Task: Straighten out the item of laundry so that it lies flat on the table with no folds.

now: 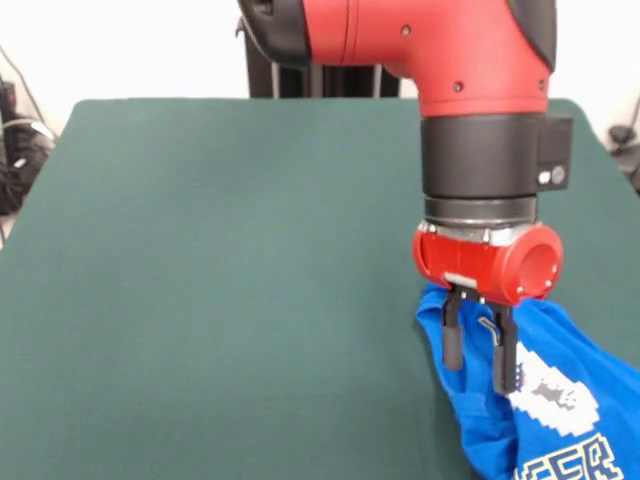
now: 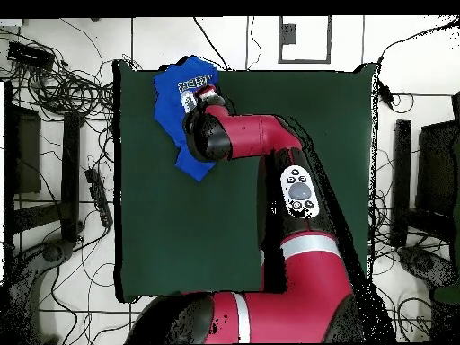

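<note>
Here the soft, light T-shirt lies bunched at the tabletop corner; the end effector hovers released, so pinching a hem edge seems best.

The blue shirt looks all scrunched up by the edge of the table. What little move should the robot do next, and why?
Probably lower a little and close on the cloth. The end effector hangs open right over the bunched edge of the blue shirt, which lies crumpled at a corner of the green table, so it needs a hold before pulling it flat.
</note>
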